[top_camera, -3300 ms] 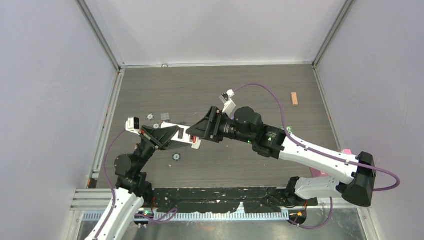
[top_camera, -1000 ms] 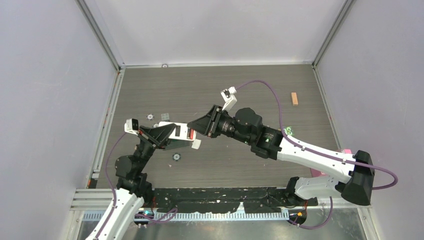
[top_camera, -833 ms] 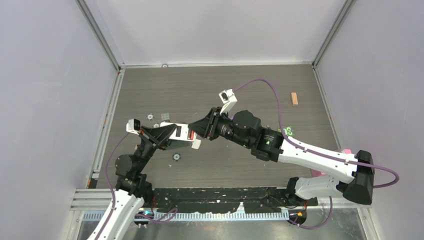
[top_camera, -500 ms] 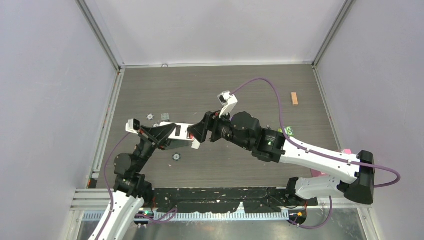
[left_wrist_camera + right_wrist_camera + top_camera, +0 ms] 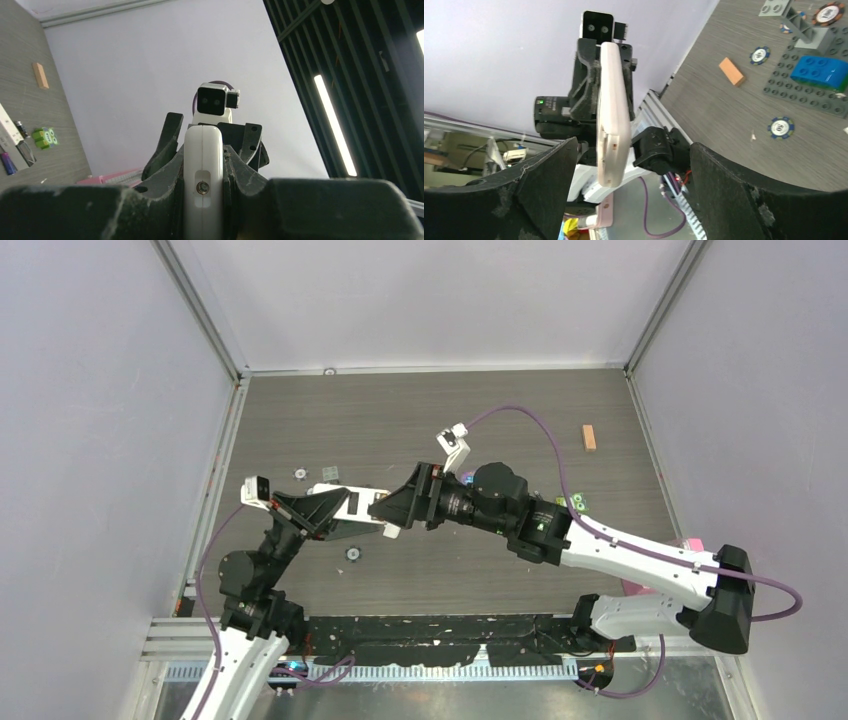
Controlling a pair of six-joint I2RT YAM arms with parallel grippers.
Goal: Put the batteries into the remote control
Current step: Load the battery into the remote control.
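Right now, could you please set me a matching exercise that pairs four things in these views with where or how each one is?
Things:
1. left fingers
2. right fingers
3. tan block
4. blue brick

Places or states:
A. sitting on the dark grey studded plate
B. spread open on either side of the white remote, at its end
C. shut on the white remote
D. lying on the bare table, touching nothing

Pairs: 1-C, 2-B, 3-D, 4-A.
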